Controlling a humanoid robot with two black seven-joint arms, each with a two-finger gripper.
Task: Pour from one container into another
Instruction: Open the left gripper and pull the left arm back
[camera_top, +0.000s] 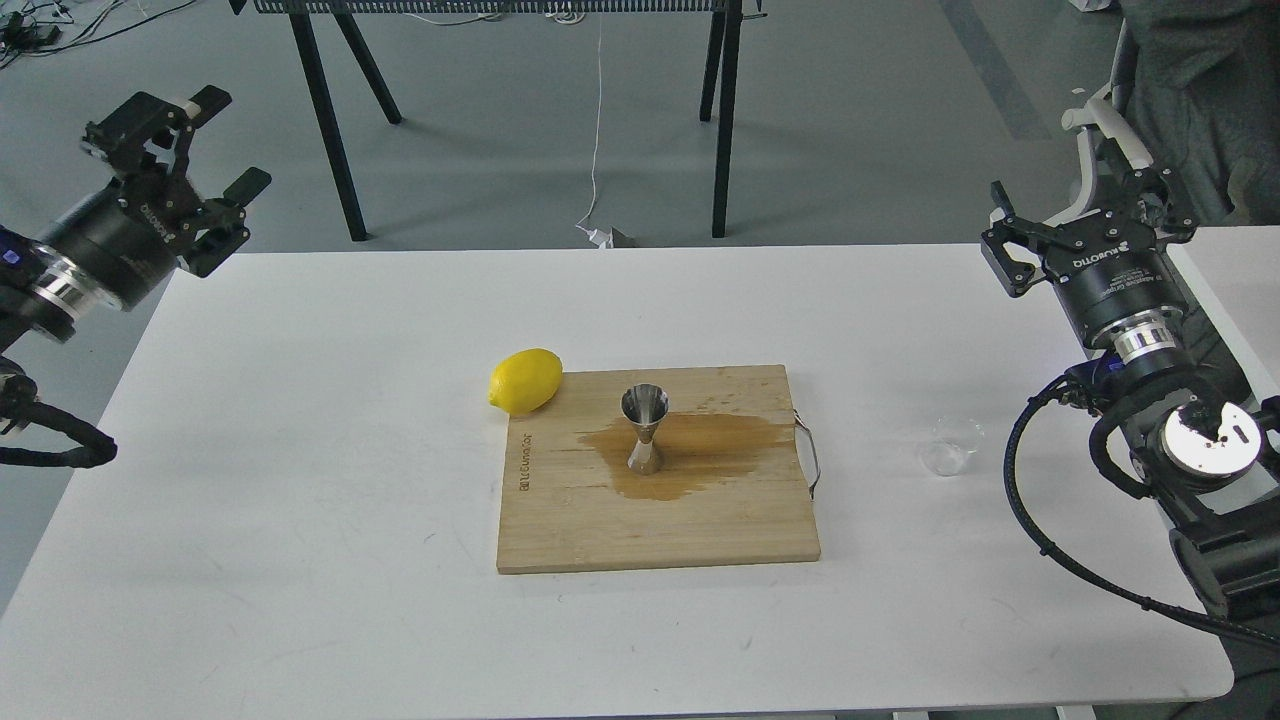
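The small clear cup (951, 446) stands upright on the white table (300, 500), right of the board. The steel hourglass jigger (644, 429) is upright on the wooden cutting board (600, 530), in a brown puddle (720, 445). My left gripper (195, 150) is raised at the far left corner of the table, open and empty, far from both. My right gripper (1085, 205) hangs open and empty at the right edge, well behind and above the cup.
A yellow lemon (525, 380) lies against the board's back left corner. A metal handle (808, 455) sticks out of the board's right side. Black table legs (330, 120) stand on the floor behind, and a chair (1110, 130) at back right.
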